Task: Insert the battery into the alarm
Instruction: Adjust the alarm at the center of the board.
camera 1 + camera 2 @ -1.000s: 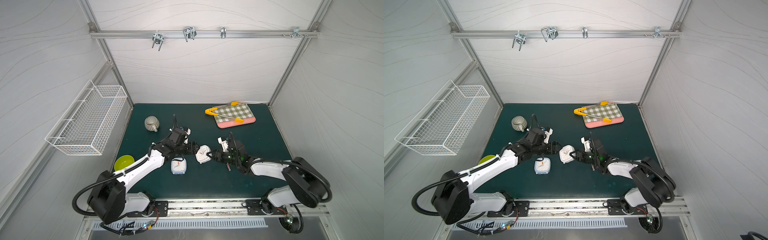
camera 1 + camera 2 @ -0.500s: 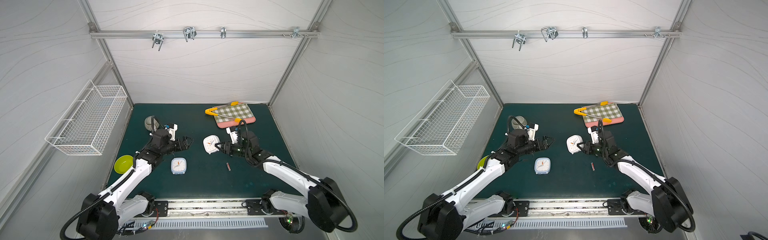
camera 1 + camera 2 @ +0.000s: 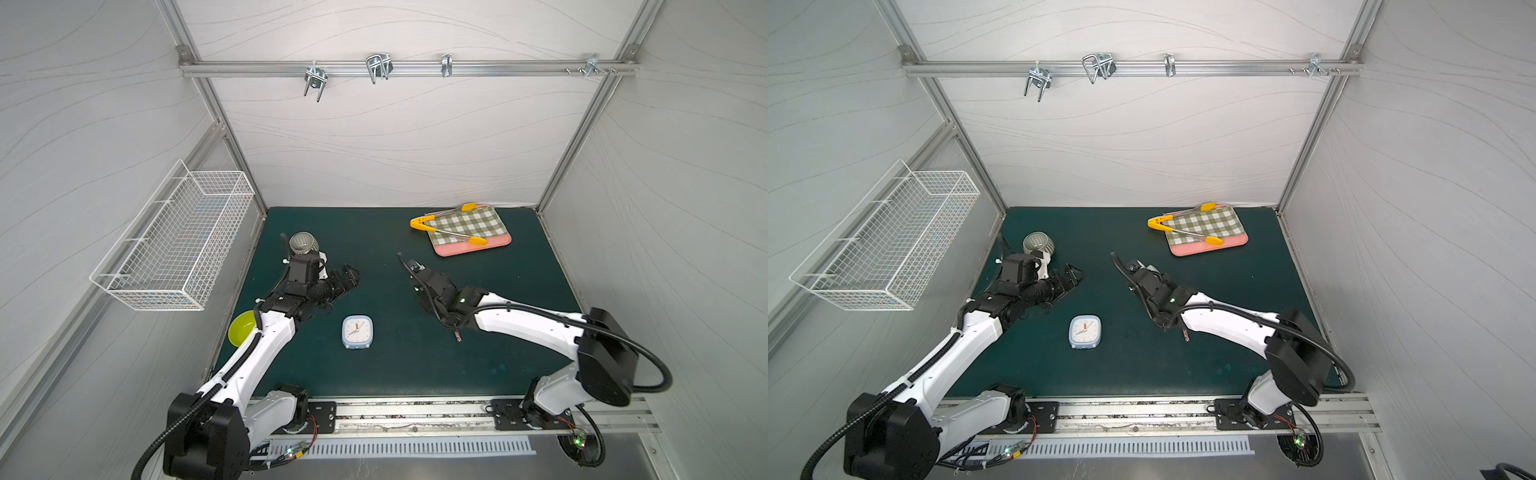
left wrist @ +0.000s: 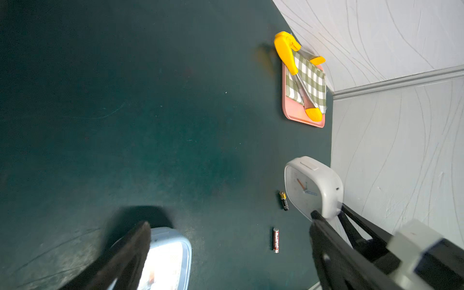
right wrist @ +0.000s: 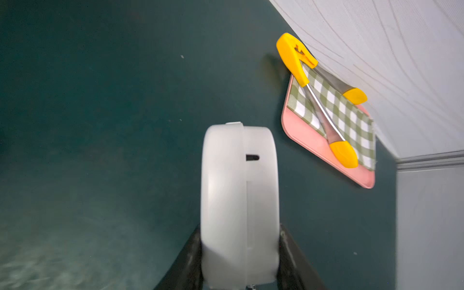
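Where right gripper clamps, alarm sides hide

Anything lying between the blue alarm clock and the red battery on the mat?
No. Bare green mat separates blue alarm clock from red battery, clearest in the left wrist view.

Reading nothing anywhere. Showing only illegible white print along the red battery and dial marks too faint to make out on the white alarm clock.
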Robot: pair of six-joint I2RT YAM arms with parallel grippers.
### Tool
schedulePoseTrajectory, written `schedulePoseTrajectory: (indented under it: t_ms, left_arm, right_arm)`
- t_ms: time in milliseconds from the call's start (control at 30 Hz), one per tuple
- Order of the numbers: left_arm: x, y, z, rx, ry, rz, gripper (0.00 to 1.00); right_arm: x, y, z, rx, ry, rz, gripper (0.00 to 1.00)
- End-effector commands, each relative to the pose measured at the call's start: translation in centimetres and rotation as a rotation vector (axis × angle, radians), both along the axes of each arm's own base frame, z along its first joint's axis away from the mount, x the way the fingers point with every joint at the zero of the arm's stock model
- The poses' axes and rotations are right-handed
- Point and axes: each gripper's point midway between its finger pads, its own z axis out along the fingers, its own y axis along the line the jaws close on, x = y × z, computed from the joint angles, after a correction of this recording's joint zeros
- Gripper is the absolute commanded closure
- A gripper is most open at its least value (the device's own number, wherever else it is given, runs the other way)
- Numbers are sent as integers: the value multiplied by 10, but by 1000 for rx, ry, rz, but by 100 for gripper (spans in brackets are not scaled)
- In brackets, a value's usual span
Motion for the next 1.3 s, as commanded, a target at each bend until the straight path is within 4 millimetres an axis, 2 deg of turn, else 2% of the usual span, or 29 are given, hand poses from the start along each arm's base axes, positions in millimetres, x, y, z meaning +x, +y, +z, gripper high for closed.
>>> schedulePoseTrajectory:
  t_ms: [0,200,333,533,633,800,1067,1200,1267]
  left_arm:
    - [-3,6,20,-8,-27,28,1]
    - [-8,10,26,17,-50,25,0]
    - [-10,13,27,28,-52,27,0]
    - [-10,12,29,41,-69,11,0]
    - [-10,12,30,45,-74,5,0]
    - [-10,11,28,39,-75,-4,0]
    - [-9,9,24,50,-81,-23,0]
    - [-7,8,23,62,-81,-38,0]
    - [-3,6,22,63,-78,-46,0]
  right_arm:
    - [14,-6,11,-205,-148,-33,62]
    - [14,9,-27,-304,-151,-14,62]
    - [10,18,-45,-315,-131,4,61]
    - [7,24,-65,-339,-102,26,51]
    - [8,25,-68,-352,-109,34,45]
    - [8,26,-71,-330,-89,33,25]
    - [4,29,-83,-267,-5,66,9]
    - [-5,31,-77,-193,25,98,5]
    - [-12,30,-65,-88,50,81,3]
